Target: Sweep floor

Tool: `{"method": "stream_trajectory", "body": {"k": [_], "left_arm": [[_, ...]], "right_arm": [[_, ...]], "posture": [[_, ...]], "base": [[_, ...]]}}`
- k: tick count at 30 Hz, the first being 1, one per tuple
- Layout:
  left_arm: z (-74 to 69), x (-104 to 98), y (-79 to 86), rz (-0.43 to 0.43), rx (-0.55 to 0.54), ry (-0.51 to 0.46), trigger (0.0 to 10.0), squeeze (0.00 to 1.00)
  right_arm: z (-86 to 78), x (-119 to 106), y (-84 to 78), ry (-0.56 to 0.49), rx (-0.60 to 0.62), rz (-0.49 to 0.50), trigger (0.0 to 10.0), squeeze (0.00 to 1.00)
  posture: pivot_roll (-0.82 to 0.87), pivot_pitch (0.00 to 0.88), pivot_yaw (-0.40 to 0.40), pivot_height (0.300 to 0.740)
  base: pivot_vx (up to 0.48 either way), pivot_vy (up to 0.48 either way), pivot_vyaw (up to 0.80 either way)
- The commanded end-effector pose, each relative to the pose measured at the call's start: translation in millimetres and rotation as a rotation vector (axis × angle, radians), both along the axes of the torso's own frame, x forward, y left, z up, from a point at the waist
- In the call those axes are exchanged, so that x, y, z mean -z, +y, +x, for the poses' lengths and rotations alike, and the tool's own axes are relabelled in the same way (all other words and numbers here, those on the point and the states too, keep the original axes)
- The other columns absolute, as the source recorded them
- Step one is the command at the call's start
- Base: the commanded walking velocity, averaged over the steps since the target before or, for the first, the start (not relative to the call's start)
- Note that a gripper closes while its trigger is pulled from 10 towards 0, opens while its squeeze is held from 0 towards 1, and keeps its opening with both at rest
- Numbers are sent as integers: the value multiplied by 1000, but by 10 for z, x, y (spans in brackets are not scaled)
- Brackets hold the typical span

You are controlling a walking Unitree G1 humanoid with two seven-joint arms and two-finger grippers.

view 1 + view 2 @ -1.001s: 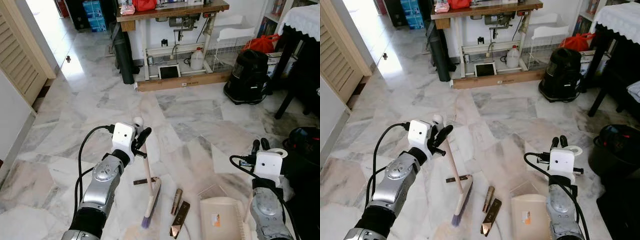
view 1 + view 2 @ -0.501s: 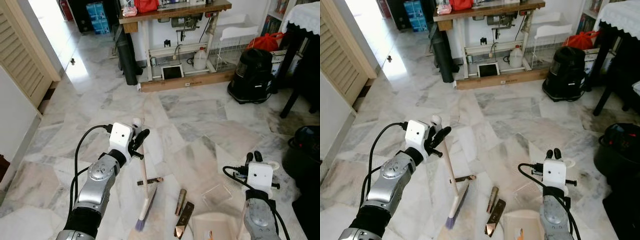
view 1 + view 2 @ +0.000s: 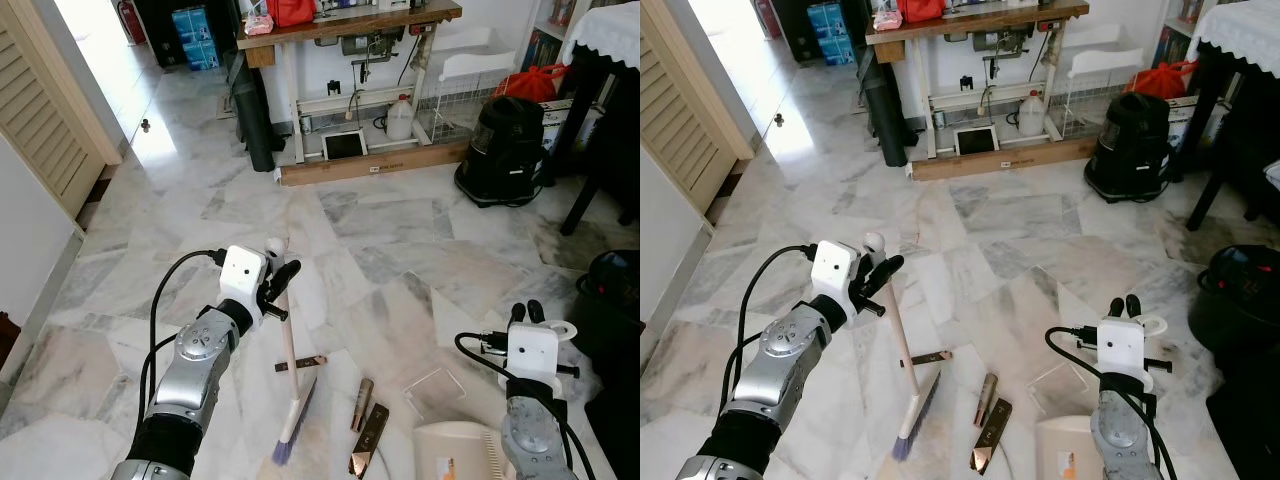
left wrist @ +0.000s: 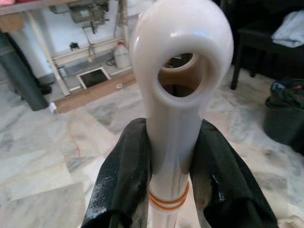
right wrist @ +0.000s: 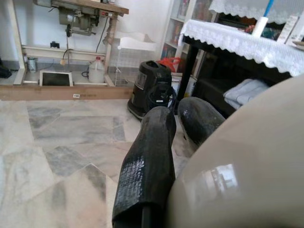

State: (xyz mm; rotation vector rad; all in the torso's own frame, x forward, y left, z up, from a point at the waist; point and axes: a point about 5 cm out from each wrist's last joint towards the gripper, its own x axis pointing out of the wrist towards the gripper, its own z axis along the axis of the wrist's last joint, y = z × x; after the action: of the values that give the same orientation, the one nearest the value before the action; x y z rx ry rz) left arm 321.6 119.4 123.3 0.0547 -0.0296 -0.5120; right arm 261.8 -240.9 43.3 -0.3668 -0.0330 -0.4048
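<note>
Right end effector (image 3: pixel 1124 312) is clamped on the beige dustpan (image 3: pixel 455 455) at the bottom edge, brown debris (image 3: pixel 368 438) just beside it. Left end effector (image 3: pixel 277 283) is closed round the broom handle (image 4: pixel 176 118), purple bristles (image 3: pixel 287 440) on the marble floor (image 3: pixel 400 225). Sweep too hard and scraps could skid past the pan

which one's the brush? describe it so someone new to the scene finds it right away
Start at the marble floor in front of the robot and find the left gripper. It is shut on a pale handle with a ring-shaped end: that is the brush. Unlike the brown debris pieces beside it, it stands tilted and ends in purple bristles.
</note>
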Motion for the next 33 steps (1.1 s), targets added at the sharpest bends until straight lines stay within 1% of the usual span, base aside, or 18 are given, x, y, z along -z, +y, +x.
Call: {"method": "stream_trajectory", "body": {"k": [1,2,3,5,7,10,12,14,16,17,19,22,23,24,25,28,32,33], "left_arm": [[17,-39,-45,-31,49,35,10000,0],[15,-18,-65,-37,62,56,10000,0],[18,35,-104,-63,77,114,10000,0],[23,57,-126,-76,80,136,10000,0],[12,98,-233,-114,118,193,10000,0],[-4,112,-300,-113,146,218,10000,0],[-25,120,-365,-133,179,251,10000,0],[-31,119,-381,-140,185,259,10000,0],[-63,118,-453,-179,224,290,10000,0],[-63,118,-453,-179,224,290,10000,0],[-102,94,-542,-250,276,334,10000,0],[-135,62,-642,-274,323,344,10000,0],[-135,62,-642,-274,323,344,10000,0],[-149,33,-696,-307,342,354,10000,0],[-155,17,-714,-323,350,359,10000,0],[-169,-40,-751,-354,369,364,10000,0],[-178,-76,-743,-330,381,347,10000,0],[-163,-123,-702,-303,372,315,10000,0]], "right_arm": [[23,22,98,-9,-9,32,10000,0],[20,32,112,-8,-8,39,10000,0],[14,52,137,-4,-5,45,10000,0],[11,64,156,-1,-5,45,10000,0],[-10,99,193,6,-2,53,10000,0],[-23,112,196,9,0,56,10000,0],[-39,129,191,12,3,58,10000,0],[-43,133,189,14,4,58,10000,0],[-57,147,173,18,12,61,10000,0],[-57,147,173,18,12,61,10000,0],[-58,147,163,17,17,63,10000,0],[-56,149,167,16,19,70,10000,0],[-56,149,167,16,19,70,10000,0],[-56,153,172,16,18,74,10000,0],[-56,154,175,16,17,75,10000,0],[-52,160,183,18,16,81,10000,0],[-47,165,192,21,12,84,10000,0],[-45,166,191,22,10,84,10000,0]], "posture": [[-9,0,151,740],[-9,0,151,740],[-8,0,155,740],[-11,0,157,740],[-15,0,161,740],[-14,0,158,740],[-13,0,158,740],[-13,0,158,740],[-16,0,161,740],[-16,0,161,740],[-16,0,162,740],[-15,0,164,740],[-15,0,164,740],[-16,0,165,740],[-16,0,166,740],[-13,0,166,740],[-14,0,163,740],[-12,0,160,740]], "base": [[0,0,0],[0,0,0],[0,0,0],[0,0,0],[0,0,0],[0,0,0],[0,0,0],[0,0,0],[0,0,0],[0,0,0],[0,0,0],[0,0,0],[0,0,0],[0,0,0],[0,0,0],[0,0,0],[0,0,0],[0,0,0]]}}
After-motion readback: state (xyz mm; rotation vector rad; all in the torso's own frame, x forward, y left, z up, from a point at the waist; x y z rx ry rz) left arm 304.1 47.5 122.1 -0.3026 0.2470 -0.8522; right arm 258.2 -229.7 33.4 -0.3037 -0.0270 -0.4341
